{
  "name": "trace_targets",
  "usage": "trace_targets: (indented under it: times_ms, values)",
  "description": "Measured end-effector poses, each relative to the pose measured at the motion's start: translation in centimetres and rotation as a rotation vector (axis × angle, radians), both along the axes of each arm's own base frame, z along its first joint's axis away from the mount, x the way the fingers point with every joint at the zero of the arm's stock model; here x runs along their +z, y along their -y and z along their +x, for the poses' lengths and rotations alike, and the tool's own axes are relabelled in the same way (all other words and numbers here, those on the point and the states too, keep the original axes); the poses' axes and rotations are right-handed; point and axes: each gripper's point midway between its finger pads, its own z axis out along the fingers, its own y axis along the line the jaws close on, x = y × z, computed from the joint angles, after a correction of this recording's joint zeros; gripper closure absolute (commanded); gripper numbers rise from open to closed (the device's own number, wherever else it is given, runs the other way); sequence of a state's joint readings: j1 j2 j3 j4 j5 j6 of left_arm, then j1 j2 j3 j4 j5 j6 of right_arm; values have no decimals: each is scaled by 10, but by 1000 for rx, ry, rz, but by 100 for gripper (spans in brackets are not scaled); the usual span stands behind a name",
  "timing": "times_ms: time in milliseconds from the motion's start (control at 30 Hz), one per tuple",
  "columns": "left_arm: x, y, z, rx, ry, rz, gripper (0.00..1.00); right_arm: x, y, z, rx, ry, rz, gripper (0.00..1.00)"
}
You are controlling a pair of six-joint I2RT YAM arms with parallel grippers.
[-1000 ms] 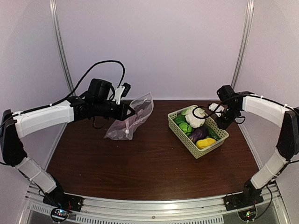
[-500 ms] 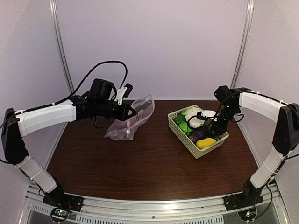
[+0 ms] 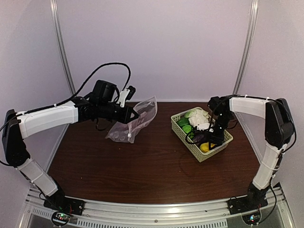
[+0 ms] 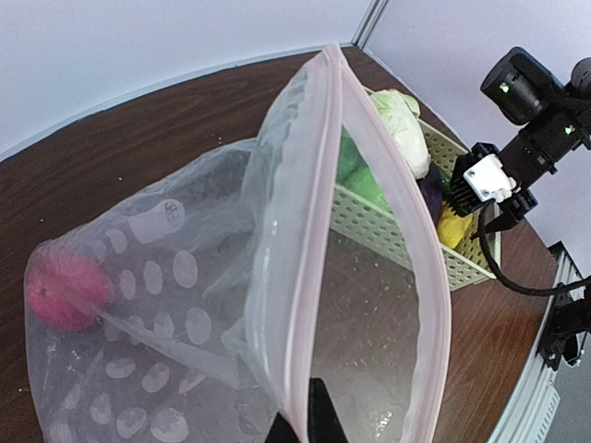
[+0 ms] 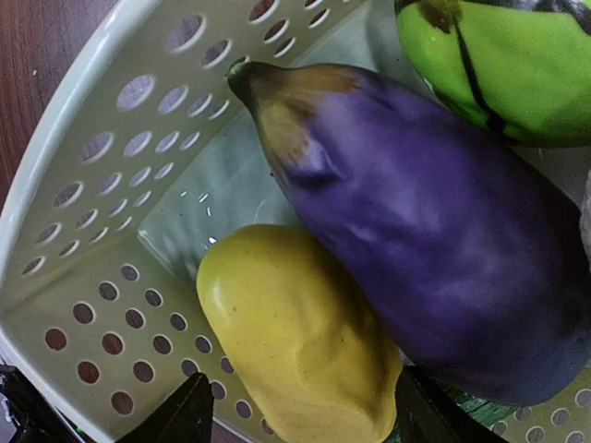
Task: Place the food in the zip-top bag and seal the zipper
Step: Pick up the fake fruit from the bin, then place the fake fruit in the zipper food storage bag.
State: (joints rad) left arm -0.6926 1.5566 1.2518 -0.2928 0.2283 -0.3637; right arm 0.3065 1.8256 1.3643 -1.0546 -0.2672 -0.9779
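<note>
In basket (image 3: 190,148) at right of desk (image 3: 142,171), R hand (image 5: 305,411) hangs open & empty astride yellow piece (image 5: 295,341); eggplant (image 5: 416,231) touching it could snag a finger, while L hand (image 4: 303,426) pinches bag (image 4: 185,277) rim at left.

Left gripper (image 4: 300,417) clamped, right gripper (image 5: 297,411) spread

Left arm (image 3: 47,118), right arm (image 3: 249,105): white shell links, black joint housings. Black bases (image 3: 64,203) sit at either end of the silver rail (image 3: 156,209); small boards (image 3: 61,217) with red and green lights along the rail's front. Left wrist: round black camera housing (image 3: 103,90), white bracket (image 3: 122,97), looping black cable (image 3: 114,64). Right wrist: black camera block (image 4: 522,85) with green light, white block (image 4: 487,177). Right gripper (image 5: 300,415) fingertips (image 5: 180,415): matte black.
</note>
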Motion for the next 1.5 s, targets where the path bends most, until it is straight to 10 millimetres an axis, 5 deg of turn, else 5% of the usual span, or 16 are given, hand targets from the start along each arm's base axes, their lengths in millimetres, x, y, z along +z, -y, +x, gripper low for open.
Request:
trace_targets:
  times_ms: [200,400,600,967,1133,1233,1500]
  values:
    - [0,0,0,0,-1,1,100,-15,-3,0,30,-11,-33,25]
    - [0,0,0,0,-1,1,100,-30,-2,1,41,-28,-72,51]
    - [-1,0,0,-1,-1,3,100,-14,-2,-2,57,-2,-68,53]
    - [-1,-1,-1,-4,-1,8,100,65,-6,-15,78,101,2,57]
    - [-1,1,-2,-12,-6,4,100,100,-36,-15,90,134,125,57]
    - [3,4,-2,-26,-10,-6,100,140,-67,-13,101,212,267,59]
    - [34,16,-1,-54,1,-70,100,285,-157,-19,103,441,835,60]
